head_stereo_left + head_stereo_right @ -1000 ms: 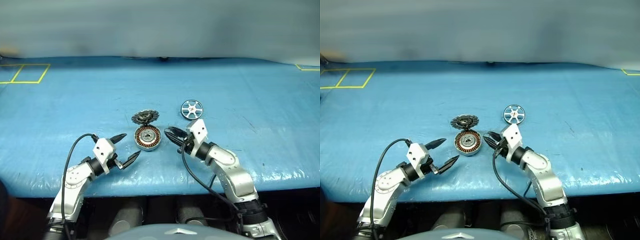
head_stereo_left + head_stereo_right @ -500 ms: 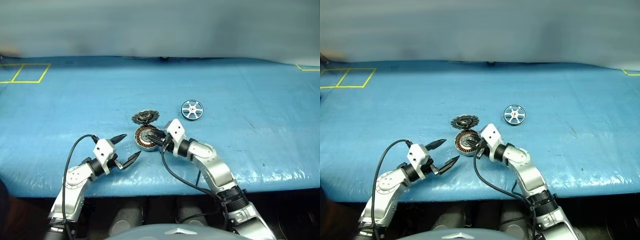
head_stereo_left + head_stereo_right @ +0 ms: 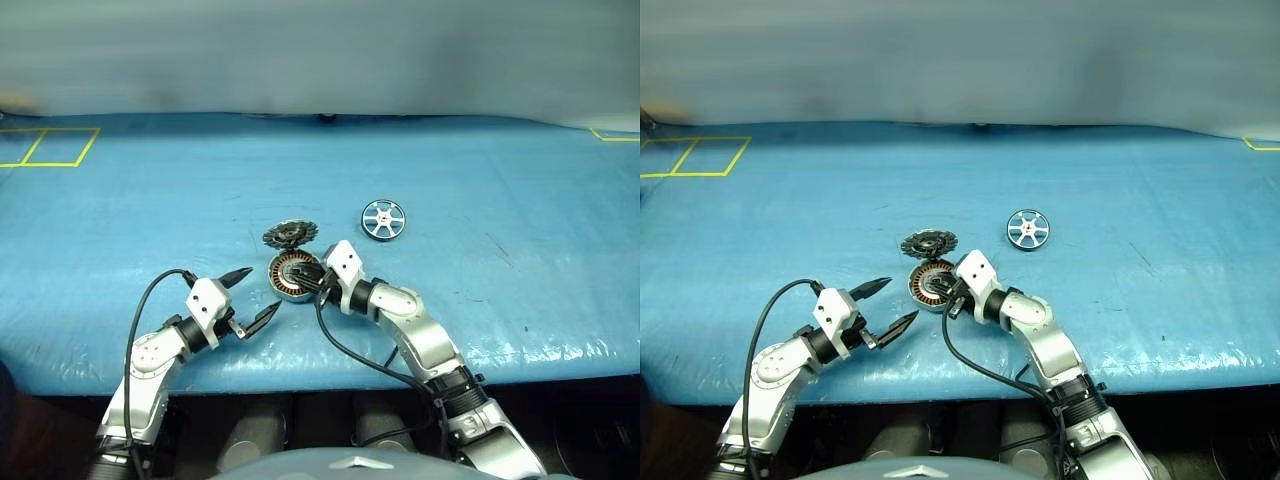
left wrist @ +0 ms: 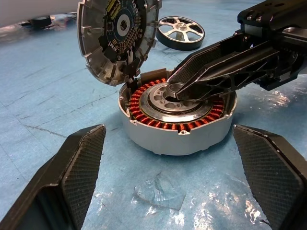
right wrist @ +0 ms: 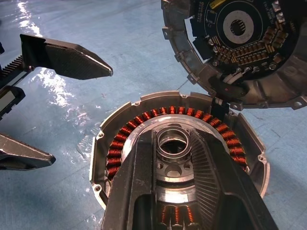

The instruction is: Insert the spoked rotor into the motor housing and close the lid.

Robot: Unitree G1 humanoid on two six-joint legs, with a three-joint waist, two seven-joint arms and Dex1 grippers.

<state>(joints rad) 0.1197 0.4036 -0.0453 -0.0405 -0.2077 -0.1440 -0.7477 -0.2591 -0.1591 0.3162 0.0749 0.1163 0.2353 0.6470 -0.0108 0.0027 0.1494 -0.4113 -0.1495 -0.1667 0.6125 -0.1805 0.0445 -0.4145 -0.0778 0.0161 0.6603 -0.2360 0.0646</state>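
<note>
Rotor placement is what the next move turns on. The spoked rotor [image 3: 384, 219] lies flat on the blue counter [image 3: 520, 200], right of centre in the left eye view, up and to the right of our right claw [image 3: 312, 282] and well apart from it. That claw is over the motor housing [image 3: 291, 275] at the frame's centre, its two fingers drawn close together with only a narrow gap, tips above the silver hub and grasping a small metal ring. The lid [image 3: 290, 234] stands tilted open just above the housing, joined at the far rim, toothed face showing. Our left claw [image 3: 256, 297] hovers spread wide and empty, just to the lower left of the housing. We judge the right arm nearer to the rotor; it would have to reach forward toward the upper right to fetch it, since the wheel has no long axis to favour.
</note>
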